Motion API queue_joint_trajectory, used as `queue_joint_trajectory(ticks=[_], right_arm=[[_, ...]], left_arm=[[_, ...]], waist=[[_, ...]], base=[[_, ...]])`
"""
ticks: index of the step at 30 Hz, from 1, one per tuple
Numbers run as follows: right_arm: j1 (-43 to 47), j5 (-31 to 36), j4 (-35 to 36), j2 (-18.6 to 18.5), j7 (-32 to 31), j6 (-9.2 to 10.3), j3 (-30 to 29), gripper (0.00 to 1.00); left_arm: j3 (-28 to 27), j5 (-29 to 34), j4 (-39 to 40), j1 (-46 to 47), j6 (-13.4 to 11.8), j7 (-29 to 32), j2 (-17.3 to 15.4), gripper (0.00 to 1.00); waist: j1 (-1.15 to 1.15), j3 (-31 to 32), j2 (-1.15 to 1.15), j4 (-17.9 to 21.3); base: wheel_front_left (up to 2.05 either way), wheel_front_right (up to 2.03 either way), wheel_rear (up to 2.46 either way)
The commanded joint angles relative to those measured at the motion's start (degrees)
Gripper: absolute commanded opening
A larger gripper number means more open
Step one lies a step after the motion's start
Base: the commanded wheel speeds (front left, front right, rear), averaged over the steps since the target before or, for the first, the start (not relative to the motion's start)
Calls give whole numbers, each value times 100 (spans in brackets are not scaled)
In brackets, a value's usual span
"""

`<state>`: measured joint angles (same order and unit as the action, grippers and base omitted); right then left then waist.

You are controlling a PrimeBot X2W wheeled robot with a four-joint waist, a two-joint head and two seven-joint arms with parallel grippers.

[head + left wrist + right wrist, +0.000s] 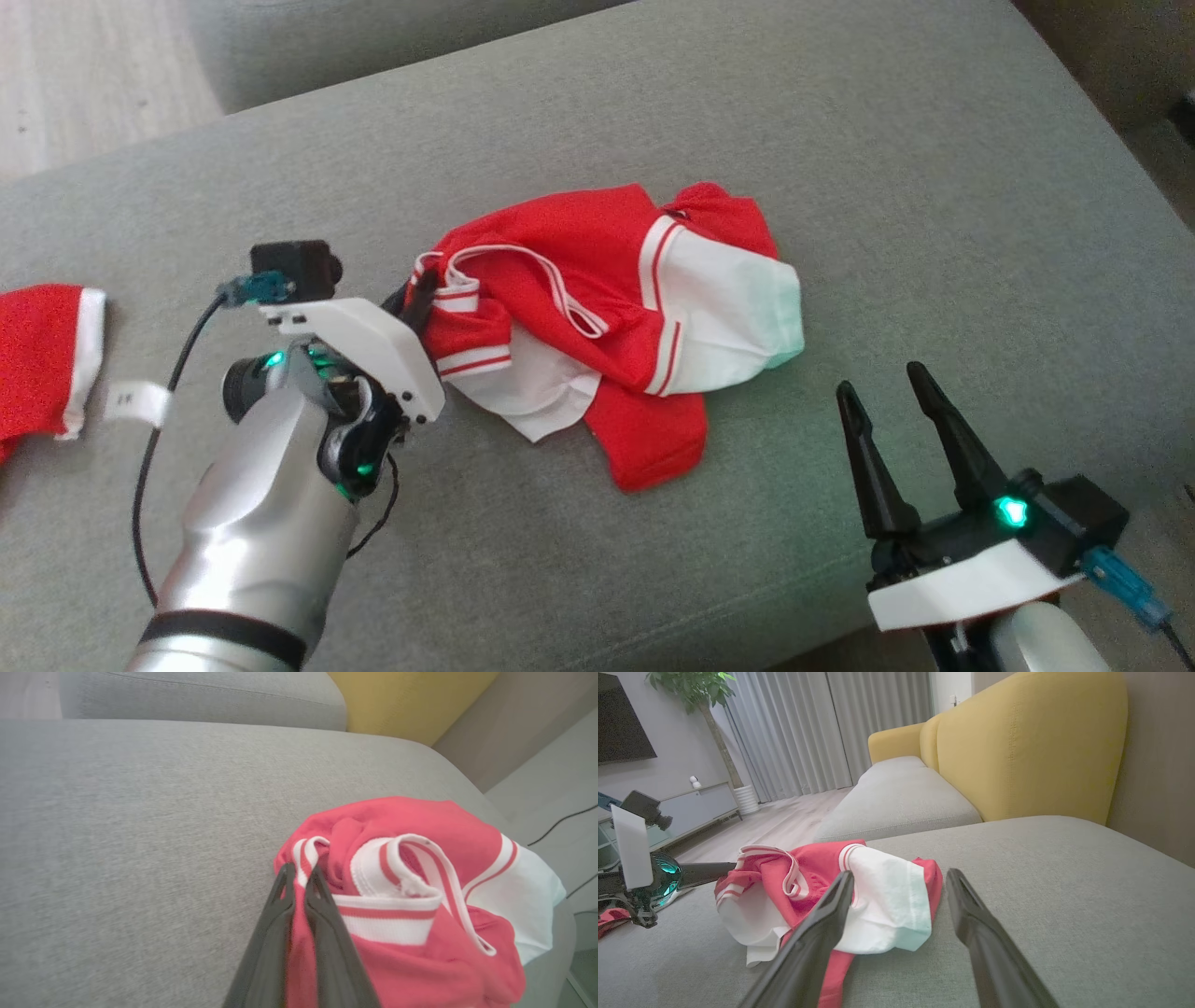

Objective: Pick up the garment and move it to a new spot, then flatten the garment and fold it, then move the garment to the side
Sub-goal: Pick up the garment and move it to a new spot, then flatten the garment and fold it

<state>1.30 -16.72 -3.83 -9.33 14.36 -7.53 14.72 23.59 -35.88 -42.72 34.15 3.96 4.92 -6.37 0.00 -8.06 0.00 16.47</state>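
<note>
Your left end effector is clenched on the garment. In the left wrist view its two dark fingers are pressed together with a fold of red cloth and a red-and-white striped hem pinched between them. The garment lies crumpled near the middle of the grey sofa cushion, red fabric bunched over white panels, with a white trim loop across its top. The end effector's grip is on the garment's left edge.

Your right end effector is released, its fingers spread wide and holding nothing. It sits at the lower right, near the garment's white panel but apart from it.

A second red-and-white cloth lies at the cushion's far left edge, well apart from the garment. A yellow backrest rises behind the cushion in the right wrist view.
</note>
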Motion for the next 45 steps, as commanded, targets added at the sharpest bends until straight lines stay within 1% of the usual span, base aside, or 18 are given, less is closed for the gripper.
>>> queue_joint_trajectory(ticks=[1,2,3,8,12,15,18,20,21,22,28,33,40,45], right_arm=[[-169,21,150,-3,63,4,128,100],[-176,36,144,-10,63,4,126,100],[-182,51,144,-17,63,4,115,100],[-170,158,166,-83,63,4,20,100],[-93,307,215,-117,63,4,-203,100],[-10,486,273,-114,63,4,-432,100],[93,843,322,-185,63,4,-599,100],[196,1011,328,-168,63,4,-721,100],[248,1058,332,-141,63,4,-789,100],[248,1058,332,-141,63,4,-789,100],[451,1263,333,-12,63,4,-1029,100],[543,1272,228,85,63,4,-1140,100],[612,1171,-87,215,63,4,-1238,100],[616,1156,-321,271,63,4,-1288,100]], left_arm=[[-208,34,-32,437,9,-323,-71,14],[-221,33,-170,466,27,-490,-43,47],[-234,27,-295,497,45,-633,-18,100],[-238,227,-631,607,-68,-1490,-26,100],[-301,362,-345,417,-221,-1907,-5,100],[-377,491,137,28,-392,-1978,16,100],[-484,732,903,-534,-581,-1987,36,100],[-547,904,1420,-994,-687,-1989,65,100],[-555,1019,1653,-1228,-736,-1989,68,100],[-555,1019,1653,-1228,-736,-1989,68,100],[-852,1506,2814,-2619,-1011,-1990,140,100],[-953,1944,3146,-3316,-1051,-1991,163,100],[-1422,2238,3400,-3830,-1064,-1991,230,100],[-1667,2384,3459,-4042,-963,-1991,272,100]], waist=[[0,10,0,-83],[0,22,0,-121],[0,36,0,-161],[0,192,0,-357],[0,349,0,-557],[0,463,0,-741],[0,572,0,-957],[0,652,0,-1111],[0,687,0,-1183],[0,687,0,-1183],[0,825,0,-1494],[0,845,0,-1700],[0,894,0,-1875],[0,924,0,-1974]], base=[[0,0,0],[0,0,0],[0,0,0],[0,0,0],[0,0,0],[0,0,0],[0,0,0],[0,0,0],[0,0,0],[0,0,0],[0,0,0],[0,0,0],[0,0,0],[0,0,0]])
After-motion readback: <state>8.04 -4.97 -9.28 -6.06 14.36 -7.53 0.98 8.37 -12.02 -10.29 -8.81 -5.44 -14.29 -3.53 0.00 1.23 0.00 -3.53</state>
